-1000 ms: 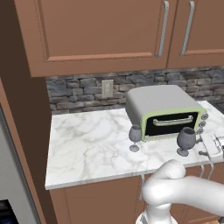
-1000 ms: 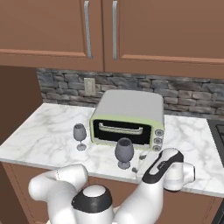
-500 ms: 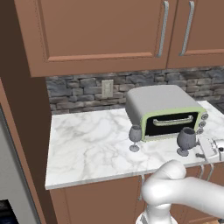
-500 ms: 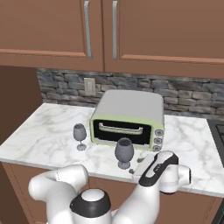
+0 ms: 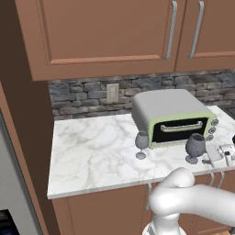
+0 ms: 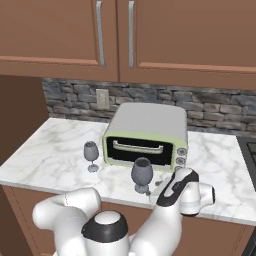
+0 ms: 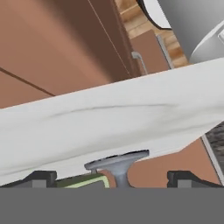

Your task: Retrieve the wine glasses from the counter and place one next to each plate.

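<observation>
2 wine glasses stand upright on the counter (image 5: pixel 92 151) in front of a green-trimmed toaster oven (image 5: pixel 172 117); the left wine glass (image 5: pixel 142 144) is at the oven's 7 o'clock, the right wine glass (image 5: pixel 195 148) at its 5 o'clock; the gripper (image 5: pixel 219 156) is just beside the right one at 3 o'clock, jaws spread fully, holding nothing; in the hand view that glass's foot (image 7: pixel 117 161) sits between the fingertips (image 7: pixel 40 177).

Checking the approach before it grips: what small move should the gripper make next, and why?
Probably ease forward until the open gripper straddles the near wine glass stem, then close. In the hand view its foot sits between the fingertips, jaws wide, nothing held yet.
</observation>
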